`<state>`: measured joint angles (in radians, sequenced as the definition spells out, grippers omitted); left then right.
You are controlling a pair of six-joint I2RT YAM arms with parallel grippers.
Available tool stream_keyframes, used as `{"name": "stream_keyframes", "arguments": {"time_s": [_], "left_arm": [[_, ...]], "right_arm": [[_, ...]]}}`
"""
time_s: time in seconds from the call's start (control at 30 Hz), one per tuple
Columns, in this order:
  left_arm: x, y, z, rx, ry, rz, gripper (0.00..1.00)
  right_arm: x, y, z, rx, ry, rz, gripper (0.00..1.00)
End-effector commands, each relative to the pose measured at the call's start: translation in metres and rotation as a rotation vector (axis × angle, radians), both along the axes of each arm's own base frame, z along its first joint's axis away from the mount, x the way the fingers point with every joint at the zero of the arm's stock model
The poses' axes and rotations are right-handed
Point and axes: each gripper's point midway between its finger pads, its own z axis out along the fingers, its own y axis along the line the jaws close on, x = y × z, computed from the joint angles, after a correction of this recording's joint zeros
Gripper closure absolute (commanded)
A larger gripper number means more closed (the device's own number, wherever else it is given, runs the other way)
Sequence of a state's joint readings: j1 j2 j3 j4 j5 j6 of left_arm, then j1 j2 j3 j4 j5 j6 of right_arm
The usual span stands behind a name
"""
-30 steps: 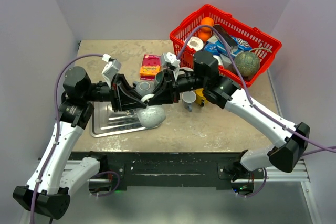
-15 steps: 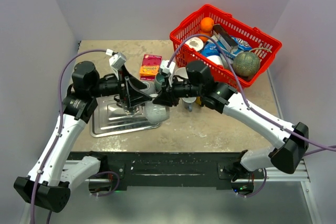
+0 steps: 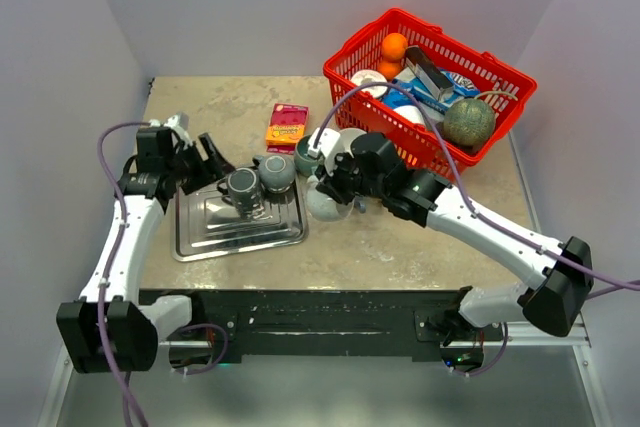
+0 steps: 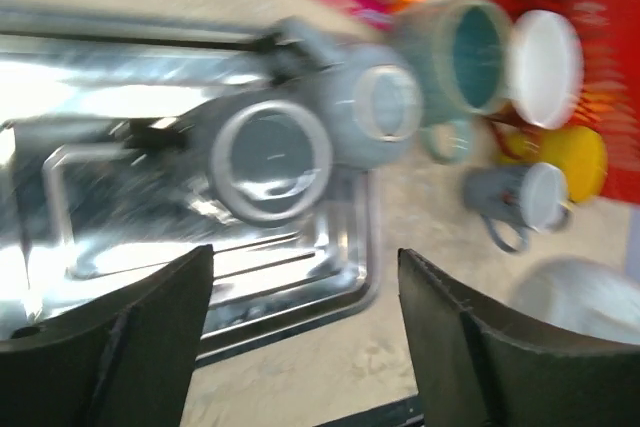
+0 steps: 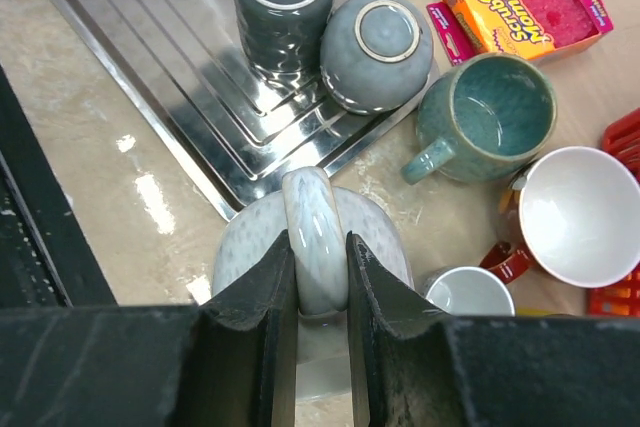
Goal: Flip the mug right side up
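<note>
The mug is pale speckled grey and lies sideways, handle toward the wrist. My right gripper is shut on that handle. From above, the mug hangs just right of the metal tray, with the right gripper behind it. I cannot tell whether it touches the table, and its opening is hidden. My left gripper stands open and empty over the tray's left part, well away from the mug. In the left wrist view the left gripper shows a wide gap, and the mug is a blur at the lower right.
Two dark grey mugs stand bottom-up on the tray. A teal mug, a white-and-red mug and a small grey mug crowd the table beyond. An orange sponge packet lies further back. A full red basket sits back right.
The left gripper opened, let go of the mug and drew back to the left over the tray. The right gripper carried the mug a little right, off the tray's edge.
</note>
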<state>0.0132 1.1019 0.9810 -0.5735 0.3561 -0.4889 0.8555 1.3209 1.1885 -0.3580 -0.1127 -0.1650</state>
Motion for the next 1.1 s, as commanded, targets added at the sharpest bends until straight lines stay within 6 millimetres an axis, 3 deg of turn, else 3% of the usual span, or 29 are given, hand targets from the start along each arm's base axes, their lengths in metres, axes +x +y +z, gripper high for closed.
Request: {"name": "stream_keyframes", "arguments": {"time_s": [0.0,0.17,0.27,0.4,0.67,0.9,1.07], "left_arm": [[-0.020,0.039,-0.065,0.051,0.257,0.244,0.27],[-0.037,0.075,-0.120,0.124,0.409,0.464,0.45],[-0.043,0.093,-0.140,0.141,0.438,0.551,0.53],[-0.049,0.111,-0.162,0.202,0.506,0.600,0.55],[-0.047,0.170,-0.172,0.283,0.546,0.757,0.59],[-0.034,0.187,-0.192,0.285,0.588,0.784,0.60],[-0.017,0.203,-0.183,0.268,0.559,0.835,0.60]], "right_arm": [[0.015,0.016,0.046,0.060,-0.184,-0.011,1.00],[0.008,0.029,0.045,0.063,-0.183,0.007,1.00],[0.008,0.030,0.044,0.063,-0.183,-0.004,1.00],[0.012,0.024,0.039,0.024,-0.209,-0.032,1.00],[0.031,0.014,0.018,-0.143,-0.279,-0.075,1.00],[0.040,0.028,0.000,-0.280,-0.366,-0.029,1.00],[0.041,0.043,-0.015,-0.365,-0.423,0.034,1.00]]}}
